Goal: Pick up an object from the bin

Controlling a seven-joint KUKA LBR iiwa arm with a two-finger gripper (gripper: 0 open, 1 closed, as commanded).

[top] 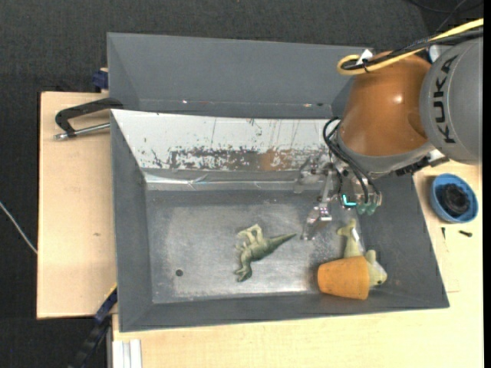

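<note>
**Currently in the bin: three loose items, claw at right of centre**

Container: grey metal bin (153,228), with sloped walls and a scuffed floor. The dinosaur lies near the middle of the floor, the other two items lie in the near right part, and the far left is bare metal.

Item 1: green dinosaur figure (257,250), near the middle of the floor, lying flat on its side. Its long axis runs diagonally from near-left to far-right. The thin tapered tail is the far-right end and points toward the claw.

Item 2: orange cone-like piece (344,277), stubby, lying on its side near the front wall, to the right of the dinosaur and apart from it.

Item 3: pale yellowish toy (354,242), small, touching the orange piece on its far-right side and partly hidden by it. Its kind cannot be told.

Robot: the arm enters from the right under an orange cover (380,106). The claw (314,228) hangs low over the floor, just beside the dinosaur's tail tip, between that tail and the pale toy. Nothing shows in its grip. Whether the claw is spread or pressed together cannot be told.
</note>
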